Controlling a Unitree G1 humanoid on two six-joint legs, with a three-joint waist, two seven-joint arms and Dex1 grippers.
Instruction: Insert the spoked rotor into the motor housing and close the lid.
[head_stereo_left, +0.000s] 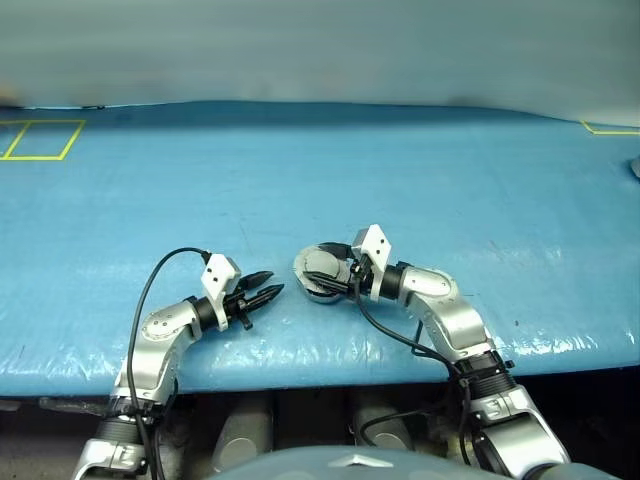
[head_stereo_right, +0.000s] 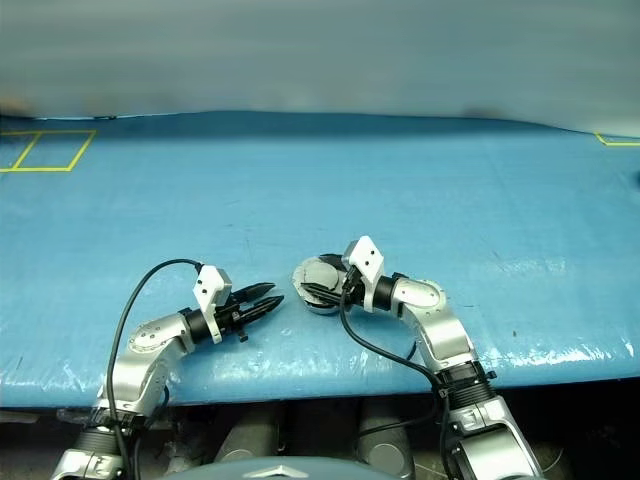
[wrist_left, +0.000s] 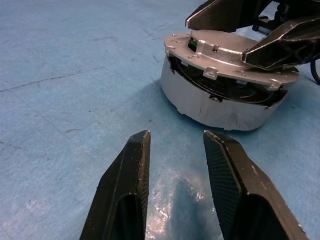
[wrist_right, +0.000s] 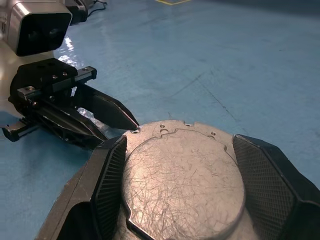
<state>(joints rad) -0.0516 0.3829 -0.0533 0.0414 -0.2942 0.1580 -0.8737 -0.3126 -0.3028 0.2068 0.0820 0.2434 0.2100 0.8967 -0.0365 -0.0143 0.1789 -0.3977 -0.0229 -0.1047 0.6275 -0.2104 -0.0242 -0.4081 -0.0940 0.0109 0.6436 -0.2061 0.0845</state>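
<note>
The right gripper (wrist_right: 175, 192) straddles the lid (wrist_left: 227, 59), jaws wide, resting tilted on the housing (wrist_left: 220, 102). The left gripper (wrist_left: 175, 165), half-open and empty, waits beside the housing. Uneven pressing could jam the lid.

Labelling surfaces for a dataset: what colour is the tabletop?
Blue, with yellow taped lines near the far corners; the tabletop shows best in the left eye view.

A blue table (head_stereo_left: 300, 170) spreads wide, its surface scuffed with fine dark scratches and shining glossy near the front edge. Yellow tape outlines (head_stereo_left: 40, 140) mark the far left corner, and another yellow tape line (head_stereo_left: 610, 128) sits at the far right corner.
</note>
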